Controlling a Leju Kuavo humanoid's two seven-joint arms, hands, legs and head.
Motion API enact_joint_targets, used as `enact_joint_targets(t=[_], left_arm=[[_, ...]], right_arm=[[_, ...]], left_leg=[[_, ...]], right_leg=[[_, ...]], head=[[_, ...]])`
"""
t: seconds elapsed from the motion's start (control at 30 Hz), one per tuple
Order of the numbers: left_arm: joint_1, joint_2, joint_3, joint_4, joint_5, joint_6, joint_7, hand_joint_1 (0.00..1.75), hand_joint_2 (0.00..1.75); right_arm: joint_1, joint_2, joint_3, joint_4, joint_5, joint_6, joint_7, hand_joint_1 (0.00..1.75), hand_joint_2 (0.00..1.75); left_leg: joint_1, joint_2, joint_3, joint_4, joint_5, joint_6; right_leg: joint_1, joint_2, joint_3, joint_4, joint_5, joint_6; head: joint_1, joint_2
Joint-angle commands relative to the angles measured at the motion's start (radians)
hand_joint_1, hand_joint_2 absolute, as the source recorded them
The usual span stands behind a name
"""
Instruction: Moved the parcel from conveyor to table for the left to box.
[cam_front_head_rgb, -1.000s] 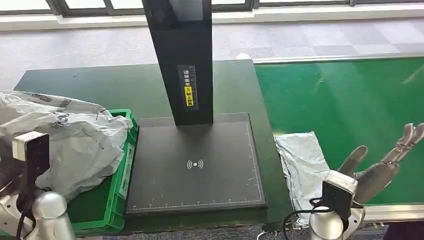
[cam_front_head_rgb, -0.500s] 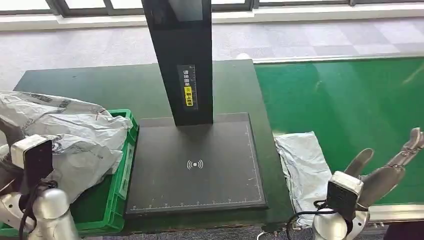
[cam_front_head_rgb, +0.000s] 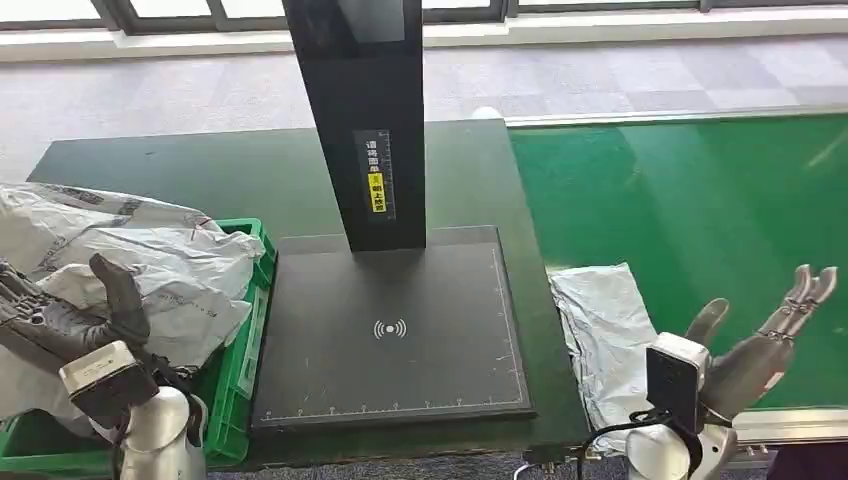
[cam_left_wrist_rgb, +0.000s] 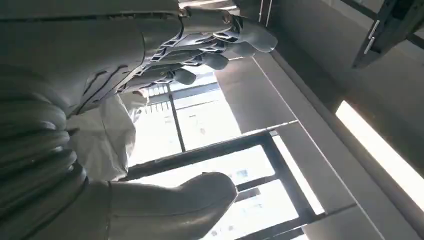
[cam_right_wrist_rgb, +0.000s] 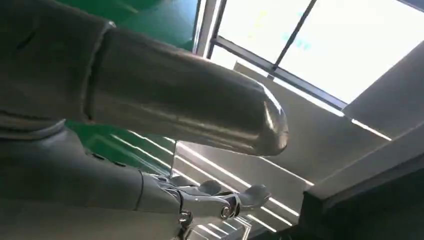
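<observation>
My right hand (cam_front_head_rgb: 760, 345) hangs empty, fingers spread, beside the grey parcel (cam_front_head_rgb: 605, 335) at the conveyor's (cam_front_head_rgb: 700, 220) edge. My left hand (cam_front_head_rgb: 65, 320), fingers apart, appears empty over the bagged green box (cam_front_head_rgb: 245, 380).

Crumpled grey parcel (cam_front_head_rgb: 606, 335) lies flat at conveyor (cam_front_head_rgb: 700, 220) edge.

I see a black scan pad (cam_front_head_rgb: 390, 335) center frame with a wireless icon (cam_front_head_rgb: 390, 328) printed on it. A black post (cam_front_head_rgb: 365, 120) rises from the pad's far edge to the top of frame, carrying a label with a yellow patch (cam_front_head_rgb: 377, 185). Grey carpet floor (cam_front_head_rgb: 200, 90) runs across the upper frame, with window frames (cam_front_head_rgb: 150, 12) along the top edge. My wrist views look up at windows (cam_left_wrist_rgb: 210, 130) and ceiling light strips (cam_left_wrist_rgb: 380, 150).
</observation>
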Motion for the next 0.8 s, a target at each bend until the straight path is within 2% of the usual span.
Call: enact_joint_targets(t=[0.03,0.13,0.17,0.57,0.63,0.73,0.8], left_arm=[[0.121,-0.038,-0.193,0.030,0.265,-0.351,-0.036,0.00,1.75],[0.121,-0.033,-0.212,0.029,0.374,-0.520,-0.041,0.00,1.75],[0.119,-0.028,-0.212,0.030,0.411,-0.576,-0.038,0.00,1.75],[0.120,-0.031,-0.202,0.028,0.427,-0.615,-0.036,0.00,1.75],[0.117,-0.033,-0.202,0.028,0.432,-0.643,-0.034,0.00,1.75],[0.108,-0.044,-0.196,0.031,0.437,-0.700,-0.021,0.00,1.75],[0.099,-0.050,-0.187,0.028,0.442,-0.718,-0.013,0.00,1.75]], right_arm=[[-0.159,0.062,-0.153,0.482,0.385,0.001,0.278,0.00,1.75],[-0.217,0.020,-0.195,0.660,0.490,0.001,0.392,0.00,1.75],[-0.235,-0.007,-0.203,0.724,0.526,0.001,0.454,0.00,1.75],[-0.259,-0.033,-0.223,0.793,0.517,0.001,0.488,0.00,1.75],[-0.280,-0.049,-0.234,0.854,0.518,0.006,0.525,0.00,1.75],[-0.329,-0.109,-0.249,1.010,0.546,0.074,0.626,0.00,1.75],[-0.341,-0.131,-0.270,1.074,0.548,0.102,0.655,0.00,1.75]], left_leg=[[0.000,0.004,0.005,-0.003,0.000,0.001],[0.000,0.008,0.008,-0.006,0.000,0.002],[0.001,0.005,0.005,-0.003,0.000,0.001],[0.000,0.001,0.003,-0.002,0.000,0.001],[0.000,0.003,0.006,-0.003,-0.001,0.002],[0.000,0.002,0.005,-0.003,0.000,0.002],[0.000,0.000,0.003,-0.002,0.000,0.001]], right_leg=[[0.001,0.002,0.005,-0.003,0.001,0.000],[0.001,0.004,0.008,-0.007,0.003,0.000],[0.001,0.003,0.005,-0.004,0.001,0.000],[0.000,-0.001,0.003,-0.002,0.000,0.000],[0.000,-0.001,0.006,-0.004,0.000,0.000],[0.000,-0.001,0.005,-0.004,0.000,0.000],[0.000,-0.001,0.003,-0.003,0.000,0.000]], head=[[0.000,0.000],[0.000,0.000],[0.000,0.000],[0.000,0.000],[0.000,0.000],[0.000,0.000],[0.000,0.000]])
